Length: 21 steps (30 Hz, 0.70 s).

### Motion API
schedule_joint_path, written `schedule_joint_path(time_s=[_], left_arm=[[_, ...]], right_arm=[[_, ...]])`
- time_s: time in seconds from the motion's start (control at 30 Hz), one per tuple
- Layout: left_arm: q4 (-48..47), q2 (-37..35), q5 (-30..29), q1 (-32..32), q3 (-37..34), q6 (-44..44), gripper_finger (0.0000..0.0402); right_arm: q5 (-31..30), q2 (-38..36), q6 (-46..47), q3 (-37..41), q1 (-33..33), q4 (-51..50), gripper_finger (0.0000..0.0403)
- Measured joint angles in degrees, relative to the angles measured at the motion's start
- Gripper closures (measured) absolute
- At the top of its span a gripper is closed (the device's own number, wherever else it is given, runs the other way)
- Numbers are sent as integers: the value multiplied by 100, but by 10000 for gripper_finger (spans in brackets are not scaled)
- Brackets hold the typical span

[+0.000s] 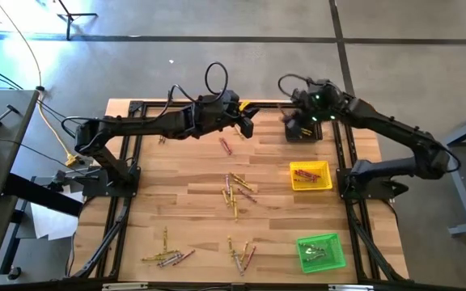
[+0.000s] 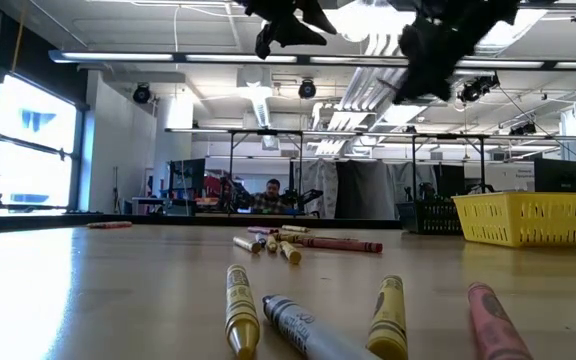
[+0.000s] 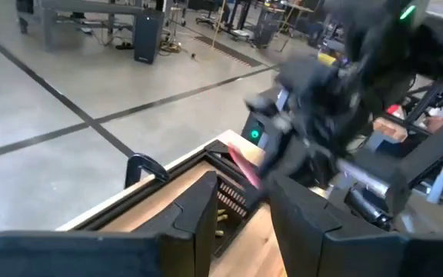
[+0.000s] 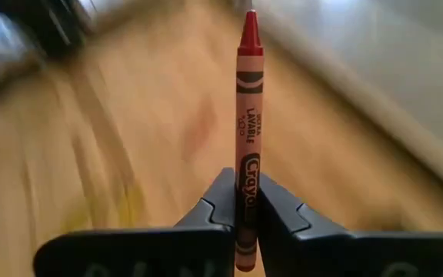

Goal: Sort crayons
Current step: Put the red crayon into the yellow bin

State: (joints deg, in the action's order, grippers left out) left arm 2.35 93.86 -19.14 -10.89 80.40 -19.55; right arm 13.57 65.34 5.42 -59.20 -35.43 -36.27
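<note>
Right gripper (image 4: 241, 211): you have it pinched on a red crayon (image 4: 246, 123), held by the lower end, the long axis running straight out past the fingertips.
Where it hangs: high over the bench's far edge, above the black tray (image 1: 302, 132) — the left gripper (image 1: 243, 123) is just beside it, toward the middle of that edge.
Left gripper: fingers spread, nothing between them.
Likely target: the yellow tray (image 1: 311, 175) by the right edge, which seems to hold red sticks already, though the view is too small to be sure.
Direction: that tray lies nearer the front than your right gripper — open air between.
Loose crayons (image 1: 237, 191): scattered mid-bench and toward the front edge.
Green tray (image 1: 322, 251): at the front right corner.
</note>
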Motion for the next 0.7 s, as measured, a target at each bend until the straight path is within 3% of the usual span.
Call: schedule_joint_path(time_s=[0.17, 0.27, 0.7], left_arm=[[6, -2, 4, -93, 0, 32, 300], [4, -2, 9, -160, 0, 30, 302], [-450, -39, 81, -224, -3, 520, 302]], right_arm=[[284, -85, -628, 2, -115, -3327, 390], [315, -89, -793, 2, 92, -4356, 390], [316, 389, -539, 2, 1172, -3886, 388]])
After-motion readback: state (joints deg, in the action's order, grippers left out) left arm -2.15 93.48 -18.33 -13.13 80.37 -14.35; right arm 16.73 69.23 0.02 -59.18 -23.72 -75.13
